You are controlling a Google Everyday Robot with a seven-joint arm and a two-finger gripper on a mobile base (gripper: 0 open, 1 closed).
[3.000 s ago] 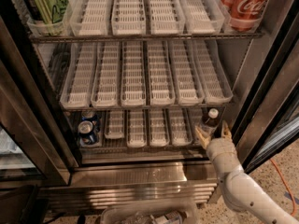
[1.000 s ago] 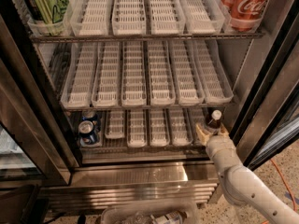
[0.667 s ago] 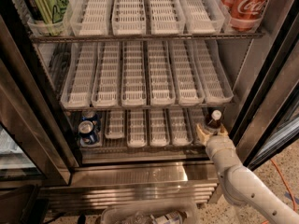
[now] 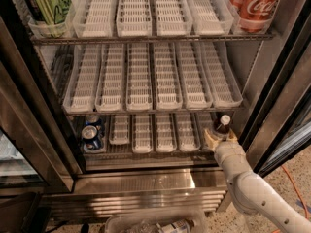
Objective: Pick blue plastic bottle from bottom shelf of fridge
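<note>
The blue plastic bottle (image 4: 223,124) stands upright at the right end of the bottom shelf (image 4: 146,152) of the fridge (image 4: 146,178). I see its white cap and dark brown neck; its lower body is hidden behind my gripper. My gripper (image 4: 220,137) reaches in from the lower right on its white arm. It is closed, with one tan finger on each side of the bottle's lower part, at shelf level.
Two blue soda cans (image 4: 91,134) stand at the bottom shelf's left end. A green can (image 4: 46,4) and red Coca-Cola cans (image 4: 255,4) are on the top rack. The dark door frame (image 4: 279,101) is close on the right. A clear bin (image 4: 155,222) lies on the floor below.
Since three seconds ago my gripper has pushed slightly farther in around the bottle. Over the last second nothing has visibly moved, and the bottle stands where it was.
</note>
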